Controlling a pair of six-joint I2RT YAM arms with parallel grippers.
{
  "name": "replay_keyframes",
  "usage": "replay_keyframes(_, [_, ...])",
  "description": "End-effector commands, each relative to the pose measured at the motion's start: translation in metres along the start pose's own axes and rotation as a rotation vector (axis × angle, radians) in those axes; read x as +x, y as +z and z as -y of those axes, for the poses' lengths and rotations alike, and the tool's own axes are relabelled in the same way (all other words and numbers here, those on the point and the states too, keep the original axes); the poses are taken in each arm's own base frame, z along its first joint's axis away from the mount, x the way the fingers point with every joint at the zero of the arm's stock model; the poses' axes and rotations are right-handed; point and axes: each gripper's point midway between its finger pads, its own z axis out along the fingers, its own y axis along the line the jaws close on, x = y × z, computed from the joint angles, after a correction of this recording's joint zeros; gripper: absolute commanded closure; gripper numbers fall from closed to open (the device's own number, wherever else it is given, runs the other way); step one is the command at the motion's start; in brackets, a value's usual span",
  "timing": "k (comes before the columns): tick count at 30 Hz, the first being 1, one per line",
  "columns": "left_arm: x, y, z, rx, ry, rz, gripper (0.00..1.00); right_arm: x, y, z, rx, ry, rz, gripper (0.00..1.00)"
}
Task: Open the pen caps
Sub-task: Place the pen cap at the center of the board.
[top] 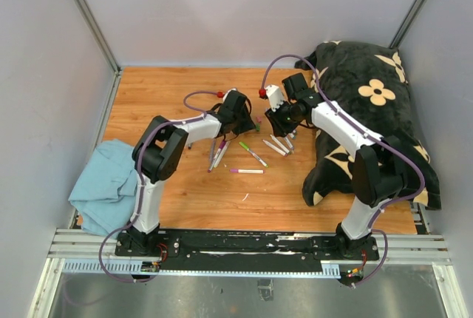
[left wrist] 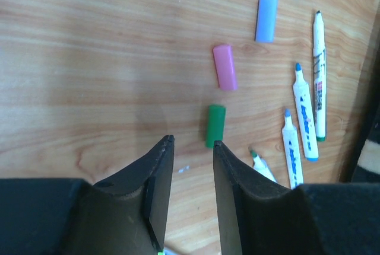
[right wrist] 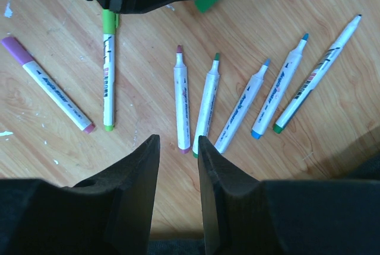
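My left gripper (left wrist: pixel 193 142) stands parted and empty. A loose green cap (left wrist: pixel 215 126) lies just past its tips, with a pink cap (left wrist: pixel 224 67) and blue caps (left wrist: pixel 266 19) toward the upper right. My right gripper (right wrist: pixel 178 139) is parted too, holding nothing, above five bare pens (right wrist: pixel 242 107). The next target, I judge, is the green-capped pen (right wrist: pixel 107 71) at the left of the right wrist frame. It runs top to bottom, cap end toward the left gripper, so the left arm looks nearer. A purple-capped pen (right wrist: pixel 47 83) slants beside it.
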Motion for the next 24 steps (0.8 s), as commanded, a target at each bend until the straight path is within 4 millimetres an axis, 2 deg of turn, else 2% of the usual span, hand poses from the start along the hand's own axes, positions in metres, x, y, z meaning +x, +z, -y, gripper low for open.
replay_keyframes(1, [-0.022, -0.037, 0.026, 0.102, 0.023, 0.085, 0.62, -0.005, -0.012, -0.008, -0.049, -0.009, 0.05, 0.67])
replay_keyframes(2, [-0.024, -0.045, 0.023, 0.105, 0.024, 0.103, 0.58, -0.005, -0.012, -0.011, -0.06, -0.011, 0.055, 0.67])
replay_keyframes(6, [-0.035, -0.078, 0.021, 0.137, 0.042, 0.194, 0.58, -0.008, -0.014, -0.02, -0.105, -0.02, 0.079, 0.67])
replay_keyframes(9, [-0.048, -0.115, 0.03, 0.221, 0.067, 0.285, 0.54, -0.01, -0.014, -0.028, -0.149, -0.021, 0.096, 0.67])
replay_keyframes(12, [-0.049, -0.148, 0.028, 0.294, 0.106, 0.359, 0.51, -0.01, -0.013, -0.036, -0.2, -0.024, 0.106, 0.67])
replay_keyframes(17, [-0.043, -0.194, 0.004, 0.341, 0.143, 0.48, 0.37, -0.009, -0.008, -0.046, -0.253, -0.019, 0.108, 0.66])
replay_keyframes(20, [-0.04, -0.223, -0.007, 0.383, 0.148, 0.556, 0.21, -0.008, -0.004, -0.05, -0.268, -0.024, 0.099, 0.66])
replay_keyframes(23, [-0.032, -0.244, -0.017, 0.437, 0.154, 0.612, 0.09, -0.005, 0.003, -0.055, -0.276, -0.03, 0.079, 0.64])
replay_keyframes(24, [-0.028, -0.249, -0.021, 0.451, 0.158, 0.624, 0.09, -0.005, 0.006, -0.057, -0.277, -0.034, 0.071, 0.63])
